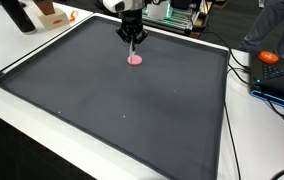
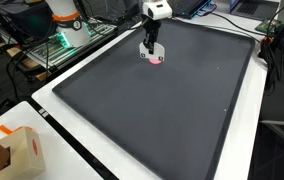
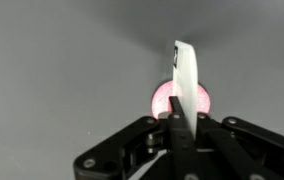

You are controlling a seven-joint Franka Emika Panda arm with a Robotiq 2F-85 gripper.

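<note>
gripper was seen clenched on a white flat piece | pink disc was found on the mat, far middle, just under the piece | risk: disc could be shoved aside, or piece twisted loose, if pressed off-centre

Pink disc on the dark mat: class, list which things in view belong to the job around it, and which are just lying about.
In the job:
- gripper, shut on a white flat piece
- pink disc just below that piece
- dark mat under the disc

Lying about:
- cardboard box, off the mat
- orange object, beside the mat
</note>
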